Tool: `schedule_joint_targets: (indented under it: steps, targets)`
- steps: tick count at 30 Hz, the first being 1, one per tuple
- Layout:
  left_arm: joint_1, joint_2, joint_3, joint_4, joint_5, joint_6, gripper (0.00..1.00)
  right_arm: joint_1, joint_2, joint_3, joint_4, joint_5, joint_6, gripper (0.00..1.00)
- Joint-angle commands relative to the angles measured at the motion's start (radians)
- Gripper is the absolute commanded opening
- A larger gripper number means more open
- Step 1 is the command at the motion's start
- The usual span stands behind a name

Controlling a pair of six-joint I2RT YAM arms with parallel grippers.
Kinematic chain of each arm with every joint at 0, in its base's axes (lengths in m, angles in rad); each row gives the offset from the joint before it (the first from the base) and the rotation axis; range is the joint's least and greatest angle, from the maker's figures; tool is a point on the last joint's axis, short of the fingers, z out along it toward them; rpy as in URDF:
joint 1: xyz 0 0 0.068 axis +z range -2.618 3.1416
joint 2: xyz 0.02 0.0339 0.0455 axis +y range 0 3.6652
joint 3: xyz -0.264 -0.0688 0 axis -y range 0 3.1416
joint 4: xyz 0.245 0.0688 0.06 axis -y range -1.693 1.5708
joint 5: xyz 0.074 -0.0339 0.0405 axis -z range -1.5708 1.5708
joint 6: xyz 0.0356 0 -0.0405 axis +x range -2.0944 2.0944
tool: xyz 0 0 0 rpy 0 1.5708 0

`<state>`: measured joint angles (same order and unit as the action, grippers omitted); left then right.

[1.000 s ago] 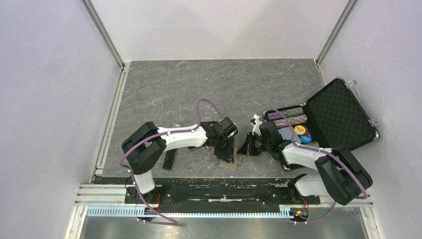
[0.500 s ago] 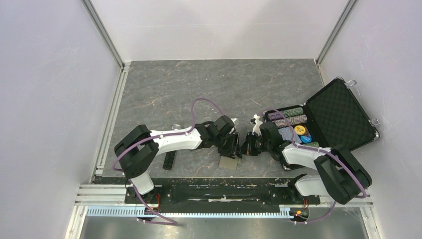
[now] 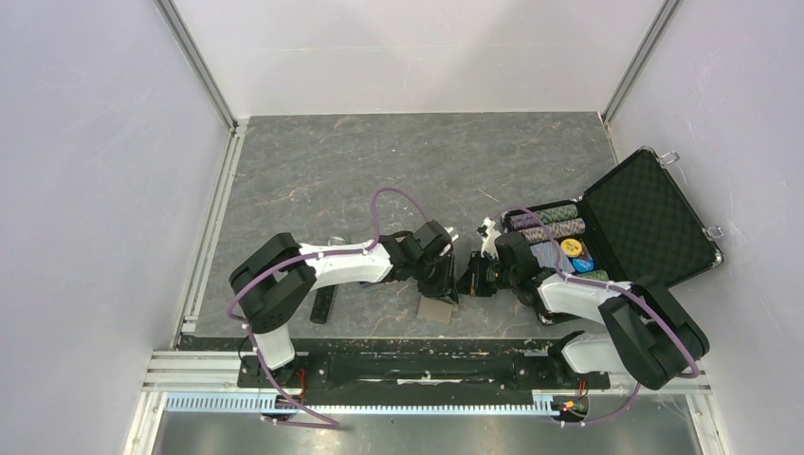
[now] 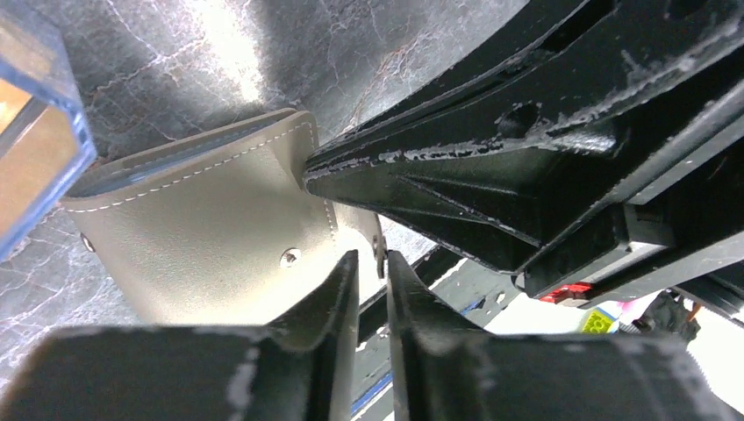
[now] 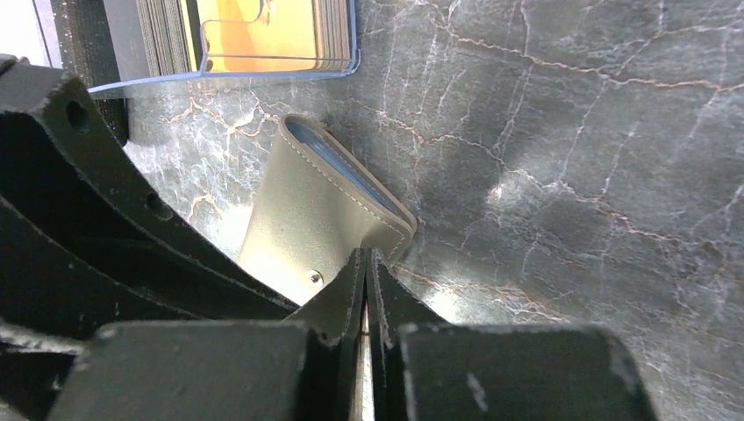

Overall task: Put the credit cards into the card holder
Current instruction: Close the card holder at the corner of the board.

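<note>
The grey-tan card holder (image 3: 437, 310) lies folded on the surface (image 3: 379, 161), at the middle of its near edge. The left end effector (image 4: 369, 257) pinches its tab; the right end effector (image 5: 365, 255) is closed, tips touching its edge.

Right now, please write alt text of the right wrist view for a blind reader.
The right end effector, fingers almost closed, meets the near edge of a grey-tan card holder on a dark marbled table. A clear box of orange-gold cards stands behind; the left arm's finger fills the left side.
</note>
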<state>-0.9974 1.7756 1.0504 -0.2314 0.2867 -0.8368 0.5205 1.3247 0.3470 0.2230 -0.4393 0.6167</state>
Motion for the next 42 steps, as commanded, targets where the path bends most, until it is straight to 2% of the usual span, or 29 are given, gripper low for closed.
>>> schedule_joint_targets:
  steps: [1,4,5,20,27,42]
  targets:
    - [-0.006,0.0,0.04,0.023,-0.026,0.003,0.2,0.001,-0.016,-0.012,-0.02,0.019,-0.018,0.0]
    - [-0.006,-0.005,0.041,0.018,-0.035,0.008,0.04,0.001,-0.016,-0.011,-0.02,0.018,-0.018,0.0]
    - [-0.007,-0.007,0.042,0.012,-0.039,0.008,0.02,0.001,-0.017,-0.011,-0.02,0.019,-0.019,0.0]
    - [-0.007,-0.064,0.07,-0.189,-0.206,0.023,0.02,0.001,-0.017,-0.006,-0.032,0.018,-0.025,0.0]
    - [-0.007,-0.028,0.079,-0.204,-0.181,0.034,0.02,0.001,-0.025,-0.005,-0.039,0.016,-0.031,0.0]
    - [-0.021,0.002,0.124,-0.299,-0.25,0.069,0.02,0.001,-0.102,0.024,-0.064,-0.008,-0.064,0.0]
